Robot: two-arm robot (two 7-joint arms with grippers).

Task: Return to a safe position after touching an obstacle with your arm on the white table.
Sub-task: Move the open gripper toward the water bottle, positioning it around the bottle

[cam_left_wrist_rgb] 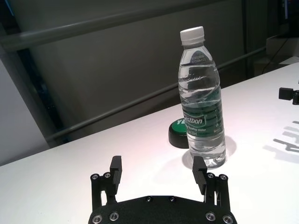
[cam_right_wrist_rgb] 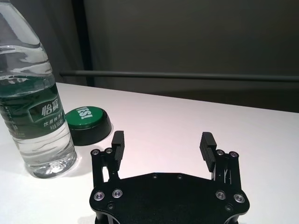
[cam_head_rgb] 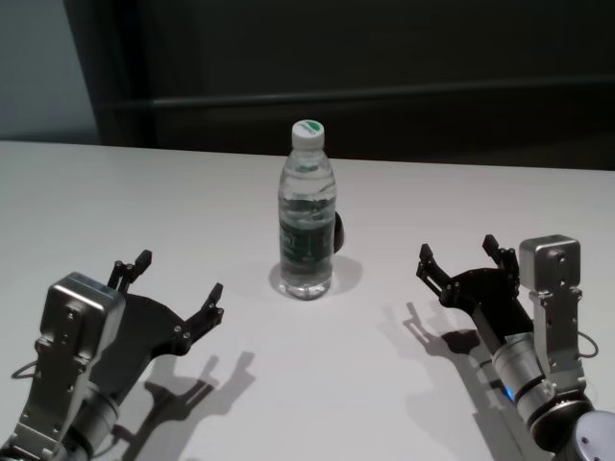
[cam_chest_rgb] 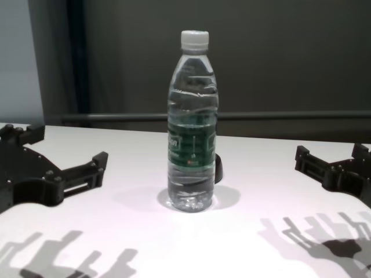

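Between both grippers' wide-spread jaws, untouched: obstacle (cam_head_rgb: 307, 213) upright on white table (cam_head_rgb: 125, 202)

I note a low black round puck with a green top (cam_right_wrist_rgb: 88, 122), left of centre in the right wrist frame; white lettering on its top, unreadable.

White table (cam_head_rgb: 144, 192); upright water bottle (cam_head_rgb: 307, 226); black green-topped puck (cam_left_wrist_rgb: 179, 133) behind

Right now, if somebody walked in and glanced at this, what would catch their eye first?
The clear water bottle with its white cap, standing upright mid-table on the white table. Next, the left gripper and right gripper flanking it, both open, neither touching it. Behind the bottle, partly hidden, sits a black puck with a green top.
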